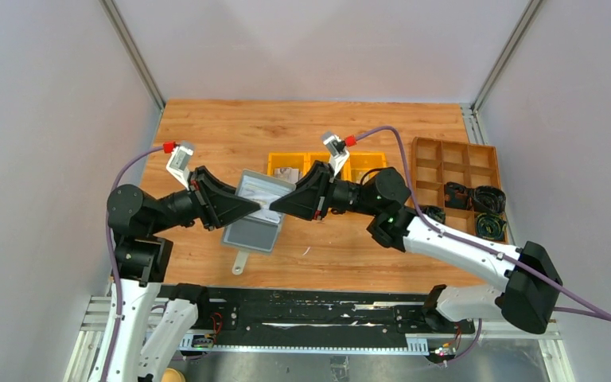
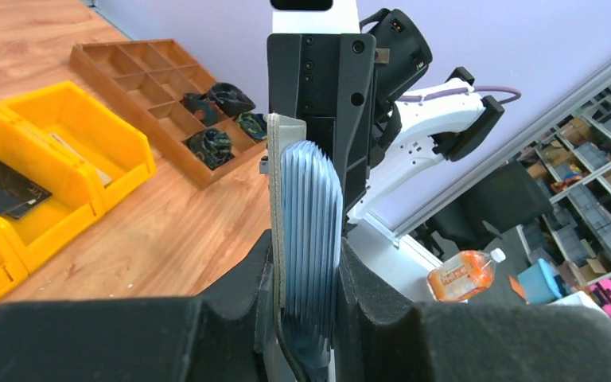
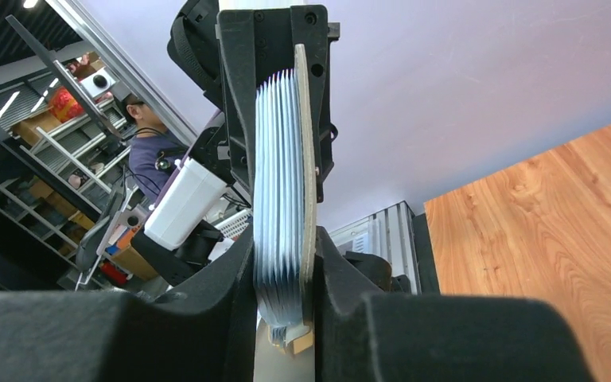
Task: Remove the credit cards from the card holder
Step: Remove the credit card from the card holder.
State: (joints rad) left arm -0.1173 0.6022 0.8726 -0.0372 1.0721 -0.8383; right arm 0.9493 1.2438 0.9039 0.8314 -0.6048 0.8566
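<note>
**Fingers of both arms clamping one card holder from opposite sides**

Black left fingers point(image 2: 239, 282) are filling the bottom of the left wrist view. They are pinching the card holder point(image 2: 306, 199) edge-on. Its grey cover is pressing against one finger, and a fan of thin pale blue leaves is pressing against the other. Right fingers point(image 3: 231, 278) are doing the same from the far side, squeezing the same fan flat against the cover. Neither pair is spread, and both are closing on the holder with no gap showing.

From above, the two arms are meeting tip to tip over the middle of the wooden surface point(image 1: 207, 127), just in front of the bins. The holder is hanging open between them, its shiny half above and its matte grey half below. Whether its lower edge is touching the wood I cannot tell.

The leaves look like credit cards point(image 3: 274, 159) seen on edge, but they are packed too tightly to separate cards from pocket walls, so I cannot count them.

Counted:
- One card holder is being held.
- Three yellow bins point(image 2: 119, 151) are sitting in a row, with one flat dark piece point(image 2: 0, 187) lying in one of them.
- One wooden compartment tray point(image 1: 426, 147) is sitting at the right, holding four dark coiled bundles point(image 1: 489, 199).
</note>
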